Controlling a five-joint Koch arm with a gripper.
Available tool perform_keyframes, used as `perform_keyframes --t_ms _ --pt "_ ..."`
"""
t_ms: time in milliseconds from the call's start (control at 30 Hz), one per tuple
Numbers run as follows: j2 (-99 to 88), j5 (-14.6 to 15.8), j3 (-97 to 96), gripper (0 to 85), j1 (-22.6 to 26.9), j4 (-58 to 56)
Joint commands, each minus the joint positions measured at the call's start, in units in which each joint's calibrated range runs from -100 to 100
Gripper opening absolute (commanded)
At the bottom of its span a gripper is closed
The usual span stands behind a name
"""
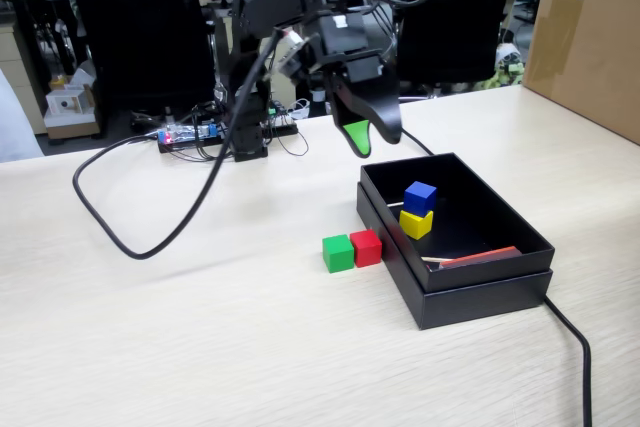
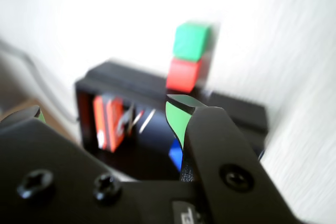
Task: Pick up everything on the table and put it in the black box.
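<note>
In the fixed view, the green cube point(image 1: 338, 253) and red cube point(image 1: 366, 247) sit side by side on the table point(image 1: 200, 347), touching the black box point(image 1: 500, 259) at its left wall. Inside the box, the blue cube point(image 1: 420, 196) rests on the yellow cube point(image 1: 416, 223). My gripper point(image 1: 372, 137) hangs open and empty above the box's far left corner. The wrist view looks down past the gripper point(image 2: 105, 111) at the box point(image 2: 121, 77), a sliver of the blue cube point(image 2: 176, 155), and beyond it the red cube point(image 2: 184, 74) and green cube point(image 2: 191, 41). The yellow cube is hidden there.
A flat red-orange item point(image 1: 480, 255) lies in the box's near end. A black cable point(image 1: 130, 237) loops over the table's left side, and another point(image 1: 575, 347) runs off the box's right. A big brown carton point(image 1: 590, 37) stands at the back right. The arm's base point(image 1: 245, 127) is behind.
</note>
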Motion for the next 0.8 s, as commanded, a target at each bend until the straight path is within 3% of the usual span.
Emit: perform_keyframes --t_ms 0,267,767 --pt "-3.9 -1.3 -1.4 46.4 -2.0 -0.2" --pt "7.2 -0.3 -8.5 48.8 -2.3 -0.2" --pt "25.6 0.4 -0.8 47.7 -1.3 -0.2"
